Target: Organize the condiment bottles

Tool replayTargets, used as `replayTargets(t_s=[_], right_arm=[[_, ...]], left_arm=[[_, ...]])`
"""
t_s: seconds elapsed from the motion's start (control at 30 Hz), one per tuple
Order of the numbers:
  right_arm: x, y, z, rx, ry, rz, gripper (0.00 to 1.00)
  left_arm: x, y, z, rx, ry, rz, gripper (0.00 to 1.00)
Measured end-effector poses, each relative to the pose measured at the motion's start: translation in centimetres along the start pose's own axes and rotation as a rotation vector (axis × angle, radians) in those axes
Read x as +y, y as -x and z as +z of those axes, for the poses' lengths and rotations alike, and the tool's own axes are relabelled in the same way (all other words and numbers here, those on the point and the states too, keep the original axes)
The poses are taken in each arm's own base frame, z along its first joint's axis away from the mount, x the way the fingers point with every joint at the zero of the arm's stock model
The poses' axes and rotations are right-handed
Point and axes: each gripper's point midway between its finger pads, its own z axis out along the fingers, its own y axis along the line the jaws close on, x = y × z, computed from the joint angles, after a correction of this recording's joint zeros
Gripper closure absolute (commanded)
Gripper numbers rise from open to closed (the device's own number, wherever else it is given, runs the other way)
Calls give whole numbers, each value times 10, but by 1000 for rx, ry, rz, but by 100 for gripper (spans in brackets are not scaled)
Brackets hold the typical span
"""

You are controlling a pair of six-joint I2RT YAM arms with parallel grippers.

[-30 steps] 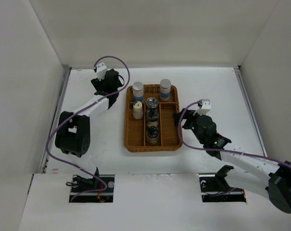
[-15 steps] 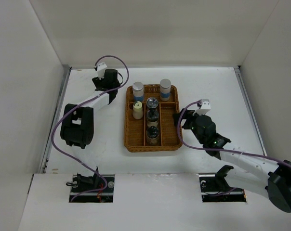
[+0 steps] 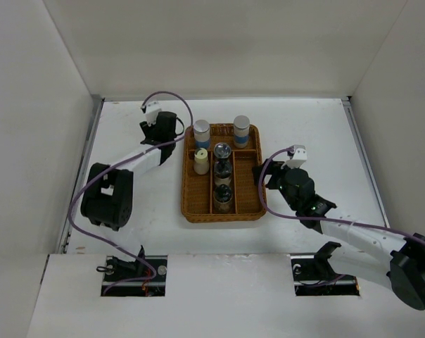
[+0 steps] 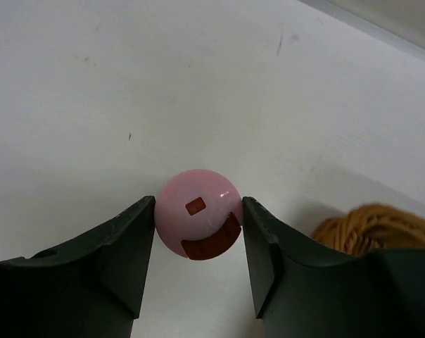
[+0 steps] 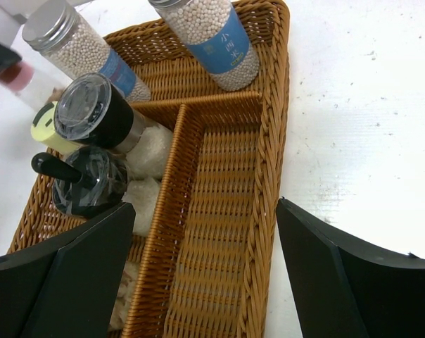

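Observation:
My left gripper (image 4: 198, 232) is shut on the pink cap of a pink-capped bottle (image 4: 198, 222), over the white table just left of the wicker tray's far left corner (image 4: 378, 225). In the top view the left gripper (image 3: 167, 128) hides that bottle. The tray (image 3: 193, 190) holds two grey-capped bottles (image 3: 201, 130) (image 3: 241, 127), a yellow-capped bottle (image 3: 201, 160) and three shiny-topped ones (image 3: 221, 151) down the middle. My right gripper (image 5: 205, 274) is open wide and empty over the tray's empty right compartment (image 5: 219, 211); in the top view it (image 3: 260, 174) is at the tray's right rim.
The table is walled white on three sides. The tray's bottom left compartment (image 3: 197, 193) holds the yellow-capped bottle. In the right wrist view the pink cap (image 5: 19, 76) shows just beyond the tray's far left corner. White table lies to the right of the tray (image 5: 353, 127).
My left gripper has moved a little nearer, with its arm swinging along. The right arm has not moved.

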Motion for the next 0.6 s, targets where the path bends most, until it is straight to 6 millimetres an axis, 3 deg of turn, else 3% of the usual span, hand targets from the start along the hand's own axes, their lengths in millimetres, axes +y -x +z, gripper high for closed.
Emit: replayTargets(t_s=[0.17, 0.27, 0.47, 0.6], right_arm=[[0, -1, 1, 4, -2, -2, 12], [0, -1, 1, 3, -2, -2, 12], [1, 2, -1, -6, 3, 2, 12], [2, 7, -3, -19, 10, 8, 12]], left_arm=[[-19, -7, -75, -40, -107, 34, 68], [-24, 5, -119, -82, -189, 17, 68], [-7, 41, -176, -151, -246, -30, 68], [-9, 26, -202, -122, -304, 18, 68]])
